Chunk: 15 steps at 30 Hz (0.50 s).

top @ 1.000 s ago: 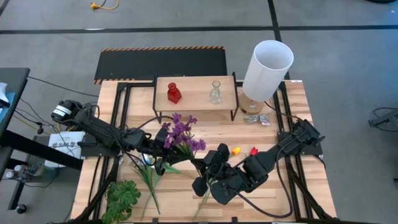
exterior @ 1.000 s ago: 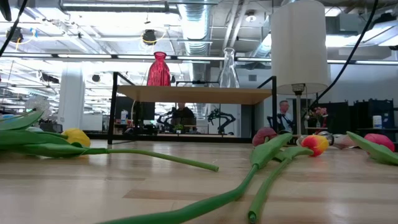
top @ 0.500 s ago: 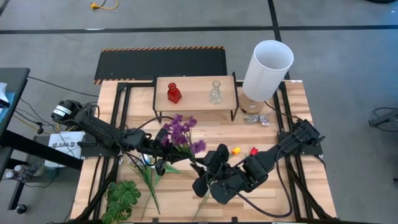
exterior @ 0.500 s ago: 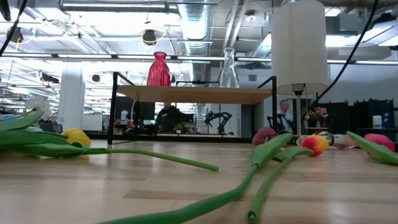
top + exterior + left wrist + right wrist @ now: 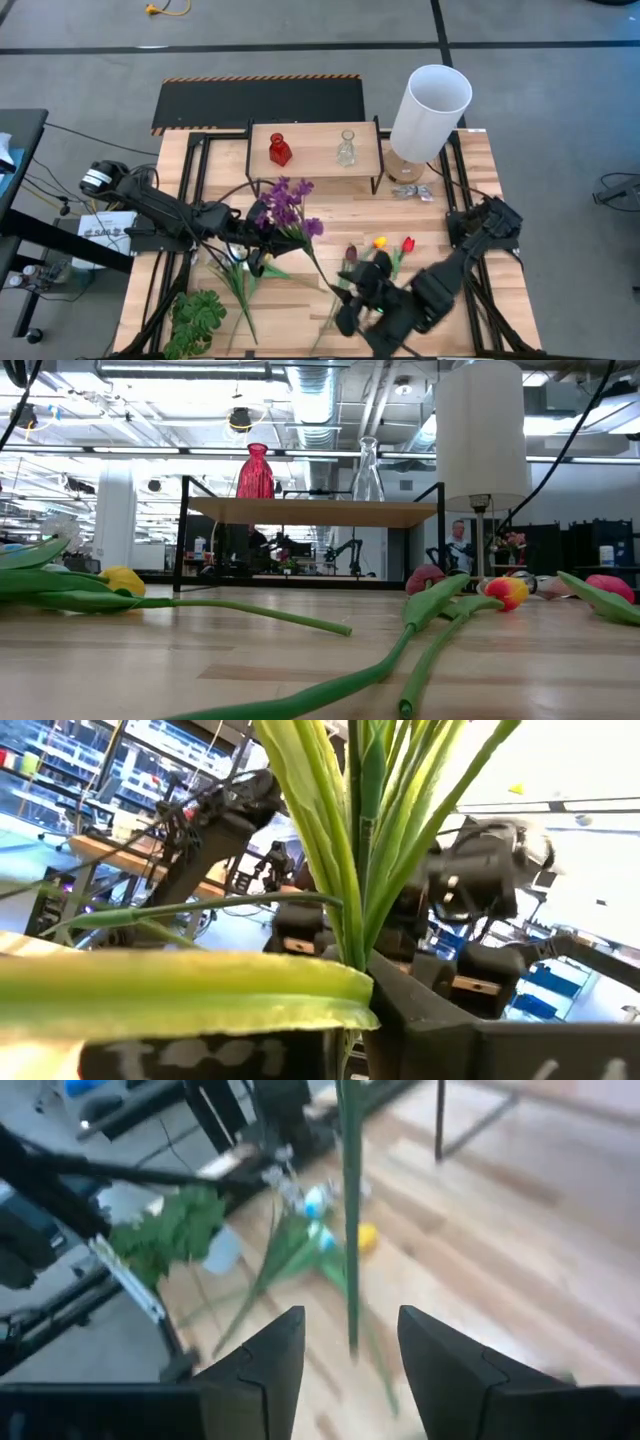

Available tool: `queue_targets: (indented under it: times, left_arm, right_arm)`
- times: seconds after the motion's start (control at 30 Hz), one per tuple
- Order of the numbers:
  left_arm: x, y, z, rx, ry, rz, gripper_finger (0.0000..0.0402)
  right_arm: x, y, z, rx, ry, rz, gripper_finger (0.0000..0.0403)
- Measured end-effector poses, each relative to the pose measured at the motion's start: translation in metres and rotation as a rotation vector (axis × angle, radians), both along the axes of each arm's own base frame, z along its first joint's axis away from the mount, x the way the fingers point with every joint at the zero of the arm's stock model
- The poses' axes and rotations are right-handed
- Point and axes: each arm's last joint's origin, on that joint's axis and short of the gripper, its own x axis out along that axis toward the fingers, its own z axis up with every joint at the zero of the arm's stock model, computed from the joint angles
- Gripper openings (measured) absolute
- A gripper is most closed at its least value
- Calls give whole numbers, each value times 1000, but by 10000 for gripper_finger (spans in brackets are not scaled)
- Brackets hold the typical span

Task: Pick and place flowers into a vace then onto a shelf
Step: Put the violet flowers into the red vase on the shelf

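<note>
Purple bunch [image 5: 288, 205] hangs above the tabletop [image 5: 440, 225], left pincer [image 5: 256, 232] clenched on its stems; right pincer [image 5: 345, 300] stands released. Light, floppy, top-heavy: probably best gripped low on the stems.

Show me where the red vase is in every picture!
High view: red vase on the shelf, upper middle.
Low view: red vase standing on top of the shelf.
Left wrist view: not in it.
Right wrist view: not in it.
Shared landmark: the clear vase beside it.
</note>
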Motion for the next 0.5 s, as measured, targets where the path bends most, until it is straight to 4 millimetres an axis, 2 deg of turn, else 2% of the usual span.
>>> queue_targets:
  times: [0.13, 0.27, 0.4, 0.5]
  left_arm:
    - [-6, 11, 8, 6, 8, 22, 2]
    - [-14, 29, 14, 18, 53, 79, 2]
    - [-28, 55, 21, 32, 136, 168, 1]
    - [-39, 76, 36, 55, 232, 269, 1]
  right_arm:
    - [-27, 14, -7, 33, 59, -28, 147]
    - [-51, 18, -16, 33, 170, -74, 133]
    - [-61, 15, -23, 10, 277, -91, 117]
    - [-64, 15, -26, -51, 316, -53, 108]
